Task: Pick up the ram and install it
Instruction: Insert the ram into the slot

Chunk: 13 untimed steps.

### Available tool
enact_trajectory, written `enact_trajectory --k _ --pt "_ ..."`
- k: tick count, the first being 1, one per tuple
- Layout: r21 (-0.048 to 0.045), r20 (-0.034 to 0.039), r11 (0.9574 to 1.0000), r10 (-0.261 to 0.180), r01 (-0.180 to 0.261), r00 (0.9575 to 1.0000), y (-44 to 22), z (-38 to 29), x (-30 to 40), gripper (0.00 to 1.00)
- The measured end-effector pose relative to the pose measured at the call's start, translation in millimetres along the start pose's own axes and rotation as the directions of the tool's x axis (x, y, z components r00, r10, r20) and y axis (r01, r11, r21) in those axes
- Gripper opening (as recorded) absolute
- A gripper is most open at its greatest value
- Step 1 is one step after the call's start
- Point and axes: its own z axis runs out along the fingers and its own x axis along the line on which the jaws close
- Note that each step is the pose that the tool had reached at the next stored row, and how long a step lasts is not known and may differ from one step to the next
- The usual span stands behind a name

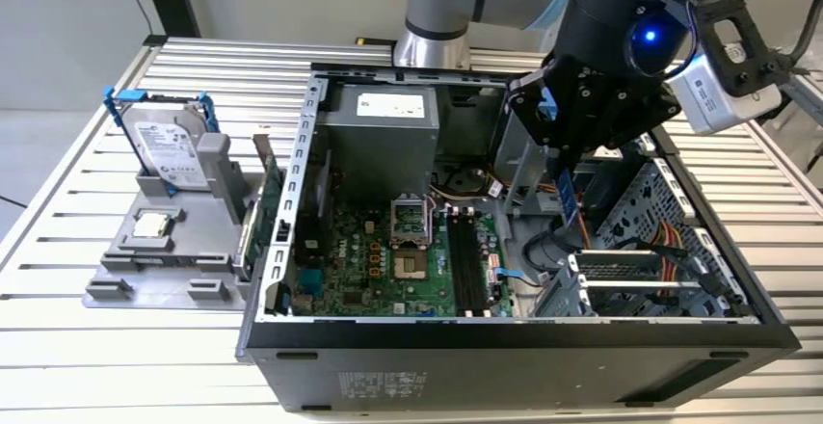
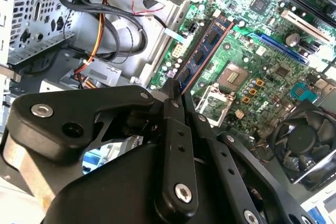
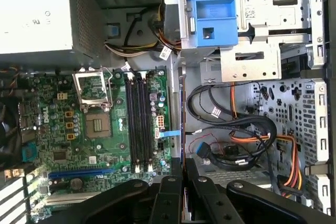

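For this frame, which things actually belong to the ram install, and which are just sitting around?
Part of the job: the ram, held in the shut tool over the open case; the black memory slots on the motherboard.
Lying about: the hard drive and the processor chip on the grey holder, beside the case.

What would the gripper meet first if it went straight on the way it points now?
Probably the edge of the green motherboard, just beside the black memory slots. The thin bluish-green ram stick clamped in the gripper's jaws would touch first, though depth is unclear.
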Motion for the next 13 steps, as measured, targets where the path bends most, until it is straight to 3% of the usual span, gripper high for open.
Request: enact_trajectory --k 13 --pt "0.0007 0.0002 1.0 0.008 -0.008 1.0 0.0 7.4 0.4 0.0"
